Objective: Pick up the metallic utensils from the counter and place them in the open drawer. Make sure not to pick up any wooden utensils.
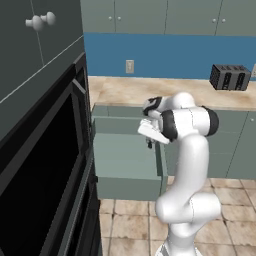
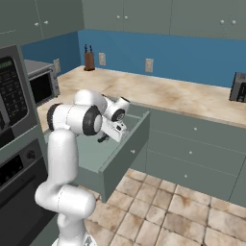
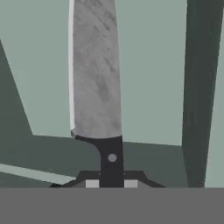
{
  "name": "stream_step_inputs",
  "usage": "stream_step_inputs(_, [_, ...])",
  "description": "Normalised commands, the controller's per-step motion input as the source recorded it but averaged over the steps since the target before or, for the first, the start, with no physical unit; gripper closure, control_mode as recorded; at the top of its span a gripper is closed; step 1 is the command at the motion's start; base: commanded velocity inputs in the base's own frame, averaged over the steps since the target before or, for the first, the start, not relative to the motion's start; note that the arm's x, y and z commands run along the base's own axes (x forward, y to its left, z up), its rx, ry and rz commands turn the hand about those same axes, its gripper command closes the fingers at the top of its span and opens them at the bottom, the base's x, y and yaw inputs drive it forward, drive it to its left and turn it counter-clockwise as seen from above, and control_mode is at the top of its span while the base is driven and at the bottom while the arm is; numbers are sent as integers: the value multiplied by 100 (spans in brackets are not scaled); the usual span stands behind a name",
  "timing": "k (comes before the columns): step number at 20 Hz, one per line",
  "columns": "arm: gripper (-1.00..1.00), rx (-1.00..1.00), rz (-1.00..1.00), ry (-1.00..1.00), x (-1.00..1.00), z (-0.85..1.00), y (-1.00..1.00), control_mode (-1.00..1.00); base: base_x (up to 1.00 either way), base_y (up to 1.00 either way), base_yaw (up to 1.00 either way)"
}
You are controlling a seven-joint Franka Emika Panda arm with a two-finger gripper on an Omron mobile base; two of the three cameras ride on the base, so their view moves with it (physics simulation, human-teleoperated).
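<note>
Glossy white arm [image 1: 190,165] of rounded tubular links (black bands at joints).

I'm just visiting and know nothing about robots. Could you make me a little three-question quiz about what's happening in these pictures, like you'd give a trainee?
1. True or false: the tool is shut on a knife.
2. Where is the tool hanging? A) over the toaster B) over the open drawer C) by the oven
3. Fill in: the knife's handle is ____ and its blade is silver.

Key: 1 true; 2 B; 3 black.
</note>
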Motion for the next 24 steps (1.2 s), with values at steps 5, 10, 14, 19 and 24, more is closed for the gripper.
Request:
stream_step_inputs(5, [100, -8, -1, -26, -13, -10, 53, -100, 0, 0, 0])
stream_step_inputs(10, [100, -1, -10, 0, -8, -14, 51, -100, 0, 0, 0])
stream_step_inputs(14, [100, -8, -11, 1, 38, -28, 23, -100, 0, 0, 0])
stream_step_inputs(19, [100, -12, -4, 0, 17, -48, 30, -100, 0, 0, 0])
stream_step_inputs(24, [100, -8, -2, 0, 24, -41, 13, -100, 0, 0, 0])
